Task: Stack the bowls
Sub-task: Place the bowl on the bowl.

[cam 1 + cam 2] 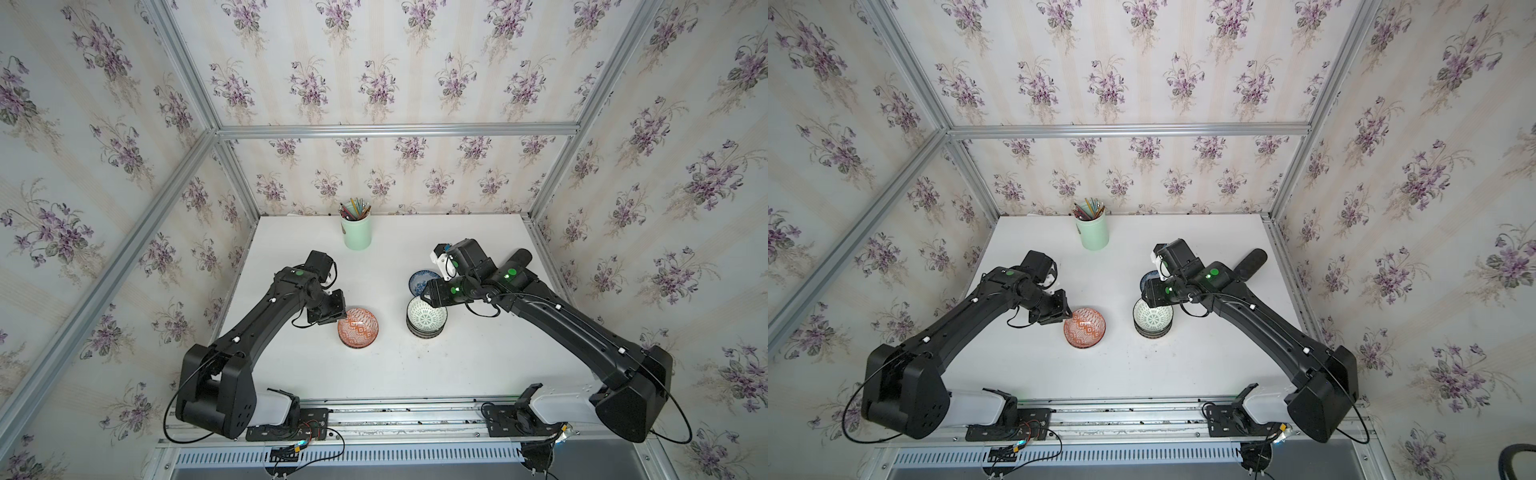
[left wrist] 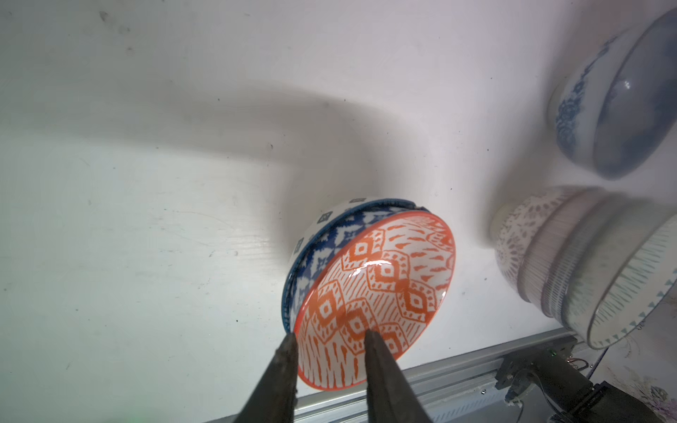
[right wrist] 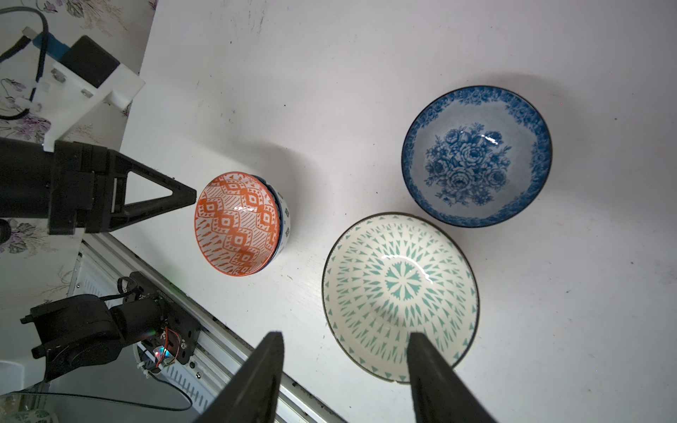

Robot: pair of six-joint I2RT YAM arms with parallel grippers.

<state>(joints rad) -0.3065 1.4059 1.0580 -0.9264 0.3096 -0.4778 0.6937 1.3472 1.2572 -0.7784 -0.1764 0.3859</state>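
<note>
The orange geometric bowl [image 1: 357, 326] [image 2: 377, 289] sits nested in a blue-and-white patterned bowl [image 2: 318, 252] on the white table. My left gripper [image 2: 329, 334] [image 1: 338, 318] is open astride the orange bowl's near rim, one finger outside and one inside. To the right stands a stack of several bowls topped by the white-green bowl [image 1: 426, 318] [image 3: 399, 293]. A blue floral bowl [image 1: 419, 282] [image 3: 476, 155] rests alone just behind the stack. My right gripper [image 3: 345, 334] [image 1: 424, 300] hangs open above the stack's edge, holding nothing.
A mint-green cup of pencils [image 1: 356, 232] stands at the back of the table [image 1: 478, 361]. An aluminium rail [image 1: 395, 409] runs along the front edge, and frame posts and wallpapered walls close in the sides.
</note>
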